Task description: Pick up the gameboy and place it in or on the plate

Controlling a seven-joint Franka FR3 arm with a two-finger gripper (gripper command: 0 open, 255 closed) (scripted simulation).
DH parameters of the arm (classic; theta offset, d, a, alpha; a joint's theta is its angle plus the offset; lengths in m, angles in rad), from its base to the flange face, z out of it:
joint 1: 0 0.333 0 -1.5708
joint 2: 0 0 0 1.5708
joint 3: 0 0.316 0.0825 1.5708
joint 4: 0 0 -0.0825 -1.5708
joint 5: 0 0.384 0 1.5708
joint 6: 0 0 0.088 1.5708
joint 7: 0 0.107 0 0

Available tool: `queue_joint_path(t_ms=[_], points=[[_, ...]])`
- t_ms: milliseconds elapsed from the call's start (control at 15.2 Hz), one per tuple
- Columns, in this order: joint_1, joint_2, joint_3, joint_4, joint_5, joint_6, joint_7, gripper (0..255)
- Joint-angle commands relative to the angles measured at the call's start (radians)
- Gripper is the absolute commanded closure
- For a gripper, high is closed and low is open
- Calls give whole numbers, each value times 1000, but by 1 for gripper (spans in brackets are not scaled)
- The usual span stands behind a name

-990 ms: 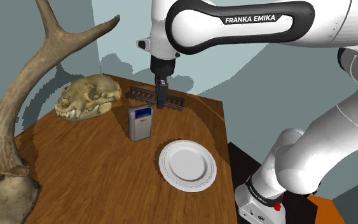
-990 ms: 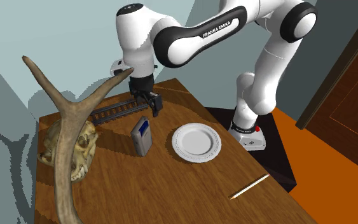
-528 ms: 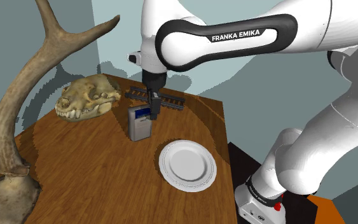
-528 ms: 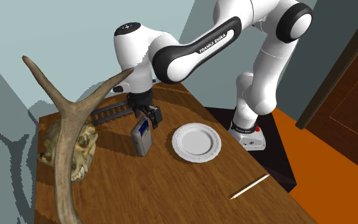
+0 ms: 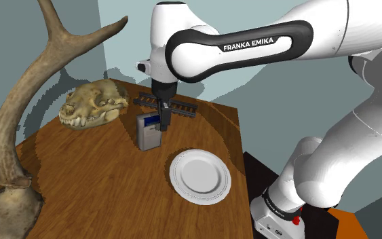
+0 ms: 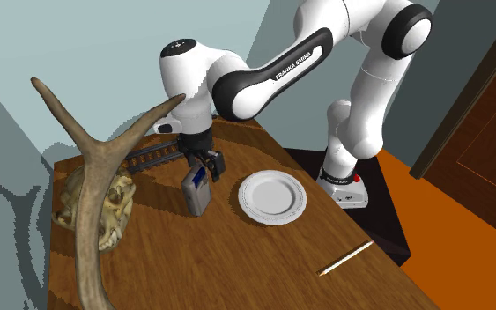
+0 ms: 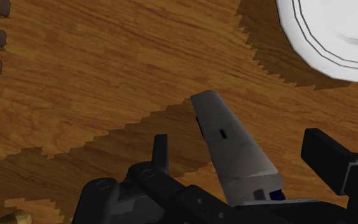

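Note:
A grey gameboy [image 5: 146, 133] with a blue screen stands upright on the wooden table [image 5: 101, 176], also seen from across the table [image 6: 196, 190]. My black gripper [image 5: 161, 121] hangs open right over its top edge [image 6: 204, 167]. In the wrist view the gameboy [image 7: 231, 146] rises between the two fingers of the gripper [image 7: 238, 141], with a gap on each side; neither finger touches it. The white plate [image 5: 200, 175] lies flat a short way from the gameboy, toward the stand [image 6: 272, 196], and its rim shows past the gripper [image 7: 336, 44].
An animal skull [image 5: 94, 102] and a large antler [image 5: 20, 115] take up the shoulder view's left. A dark toy rail track [image 5: 182, 107] lies just behind the gameboy. A pencil [image 6: 345, 257] rests near the table's edge. The arm's stand [image 5: 277, 217] sits off the table's corner.
The arm has swung toward the shoulder view's left and come down, bringing the gripper from above the track onto the gameboy's top. The fingers stayed open; the gameboy has not moved.

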Motion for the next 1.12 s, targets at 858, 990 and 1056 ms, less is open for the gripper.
queue_joint_path(t_ms=[858,990,1056], points=[[0,-8,-1,33,1,-40,-1,255],[-1,-12,-2,55,1,-67,-1,255],[-1,-13,-3,67,2,-80,-1,255]])
